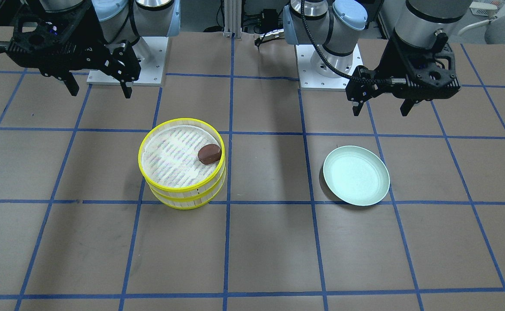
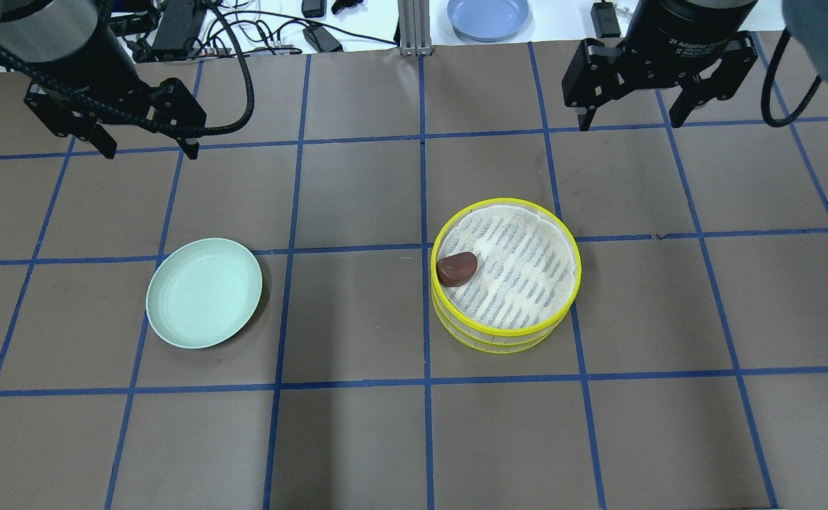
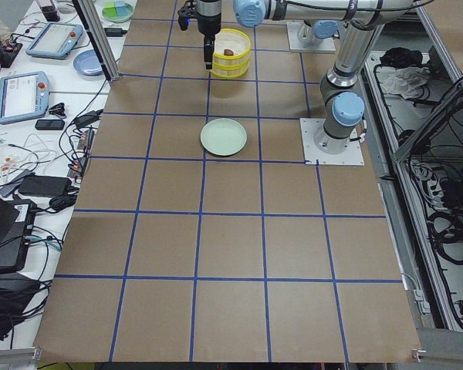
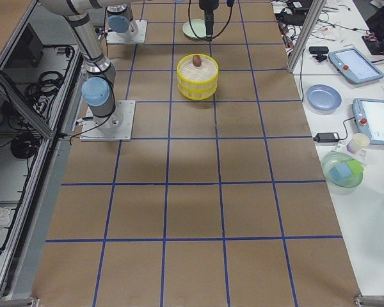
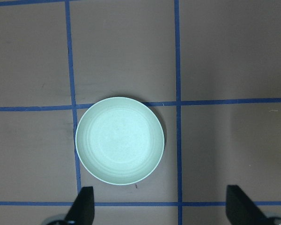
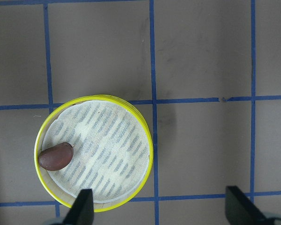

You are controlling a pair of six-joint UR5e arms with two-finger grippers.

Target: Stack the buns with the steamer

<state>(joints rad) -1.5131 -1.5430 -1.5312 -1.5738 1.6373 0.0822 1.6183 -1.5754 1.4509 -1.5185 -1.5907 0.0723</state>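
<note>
Two yellow-rimmed steamer tiers (image 2: pixel 506 336) stand stacked one on the other (image 1: pixel 182 196). A dark brown bun (image 2: pixel 457 268) lies on the top tier's slatted floor by its rim; it also shows in the front view (image 1: pixel 209 153) and the right wrist view (image 6: pixel 55 156). The cream-white bun is hidden or out of view. My right gripper (image 2: pixel 630 119) hangs open and empty, high above the table beyond the stack. My left gripper (image 2: pixel 148 149) hangs open and empty above the table beyond the plate.
A pale green plate (image 2: pixel 204 292) lies empty on the table's left half; it shows in the left wrist view (image 5: pixel 120 140). A blue plate (image 2: pixel 488 15) sits off the brown mat at the far edge. Cables and tablets lie on the side benches.
</note>
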